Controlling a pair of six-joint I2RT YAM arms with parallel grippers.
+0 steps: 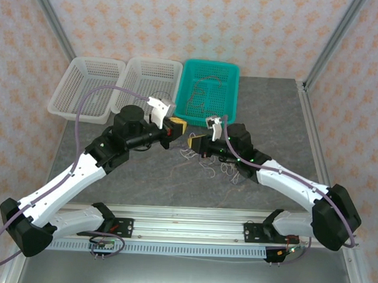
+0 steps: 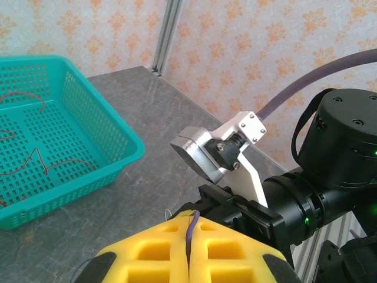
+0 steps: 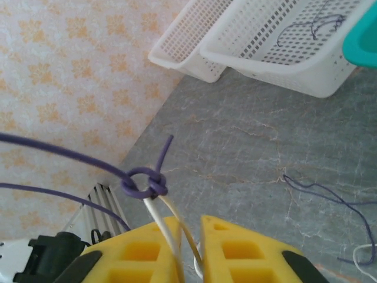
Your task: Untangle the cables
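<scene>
Knot [image 3: 144, 181] just ahead of right gripper [image 3: 189, 229] — jaws narrow round white cable [image 3: 158, 213], grip unclear. Left gripper [image 2: 189, 231] jaws clamp purple cable [image 2: 193, 217].

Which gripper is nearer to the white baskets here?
Left. The left gripper sits just off the front right corner of the nearer white basket; the right gripper is further off to the right, in front of the green basket.
</scene>
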